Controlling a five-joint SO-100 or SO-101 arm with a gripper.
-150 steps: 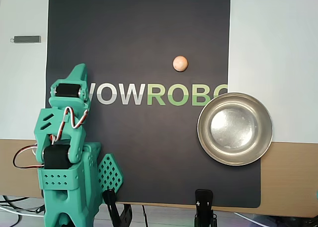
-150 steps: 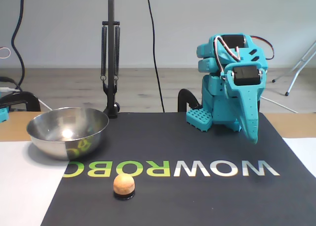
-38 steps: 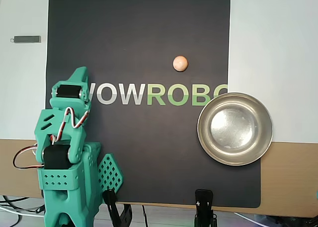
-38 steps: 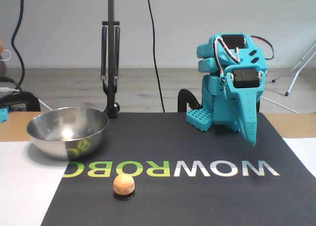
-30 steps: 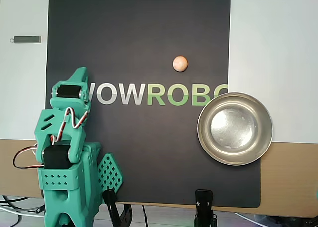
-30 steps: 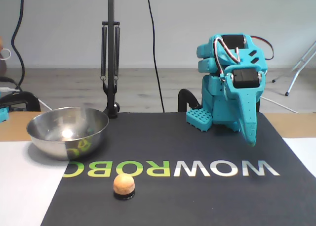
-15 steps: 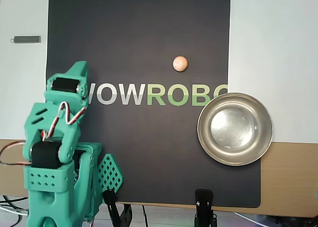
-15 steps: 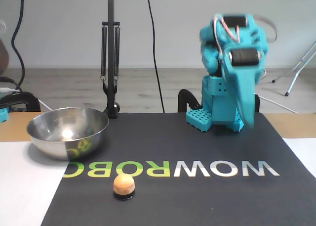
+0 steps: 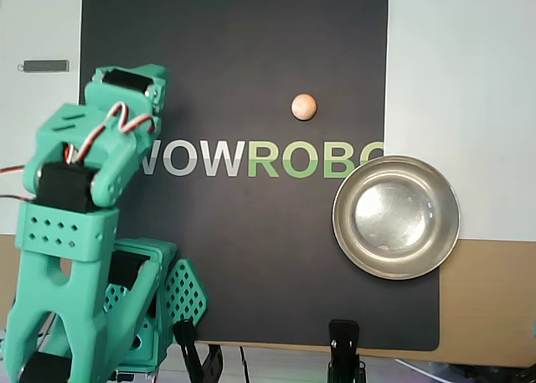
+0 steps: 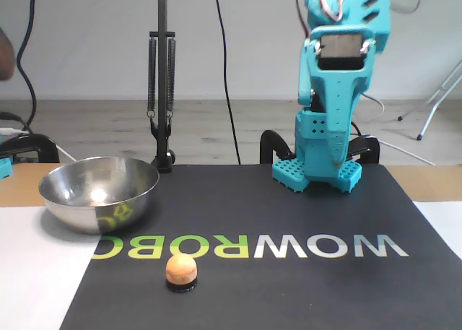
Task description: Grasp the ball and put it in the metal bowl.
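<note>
Overhead view: gripper (image 9: 155, 106) jaws unreadable.

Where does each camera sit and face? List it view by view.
Overhead view: above the mat, looking straight down; the arm's teal body fills the lower left, ball and metal bowl to its right.
Fixed view: low at the mat's far edge, facing the raised arm's base.
Shared: ball, bowl, mat lettering, mirrored between views.

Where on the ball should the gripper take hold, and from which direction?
Probably straight down from above, fingers closing across the middle of the ball. It is round, sits alone on the dark mat with open space all around, clear of the metal bowl.
</note>
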